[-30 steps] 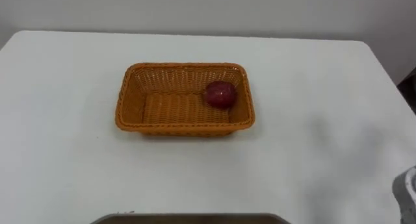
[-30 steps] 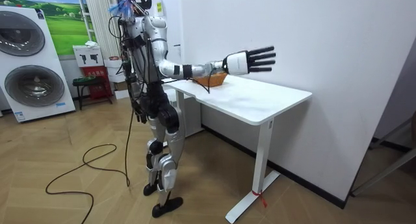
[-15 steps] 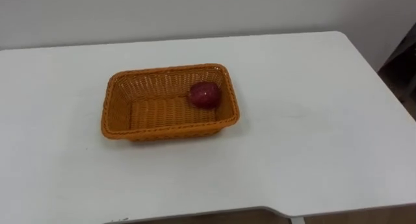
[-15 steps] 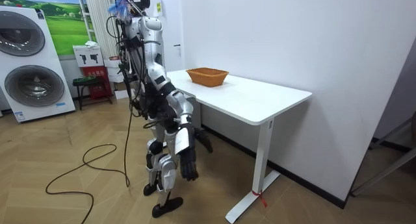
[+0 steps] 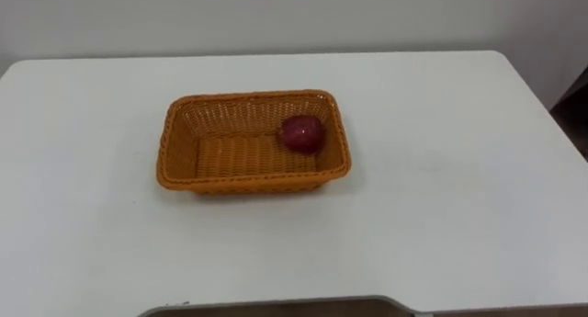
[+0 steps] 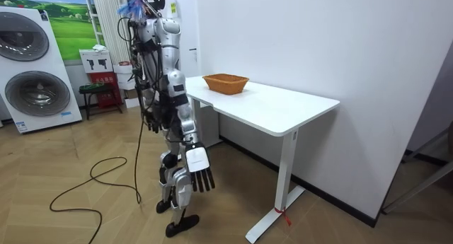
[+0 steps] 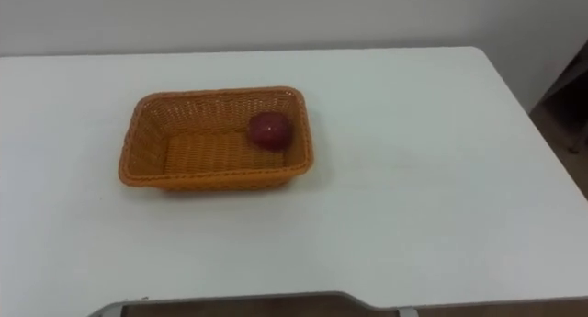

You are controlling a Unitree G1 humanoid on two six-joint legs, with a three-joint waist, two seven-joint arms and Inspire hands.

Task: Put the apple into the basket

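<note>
Apple (image 5: pixel 301 132) in the basket (image 5: pixel 163 157), robot's right hand (image 6: pixel 202 179) empty.
The red apple sits in the basket's far right corner on the white table (image 5: pixel 459 188); the right hand hangs beside the leg, fingers straight and slightly spread.

Your robot stands upright on both legs, and the room view shows it from its right side. The right arm hangs down along the body, close to straight at the elbow, with the wrist in line with the forearm. The right hand (image 6: pixel 200 175) hangs low beside the leg, fingers straight, spread apart and pointing downward, holding nothing
</note>
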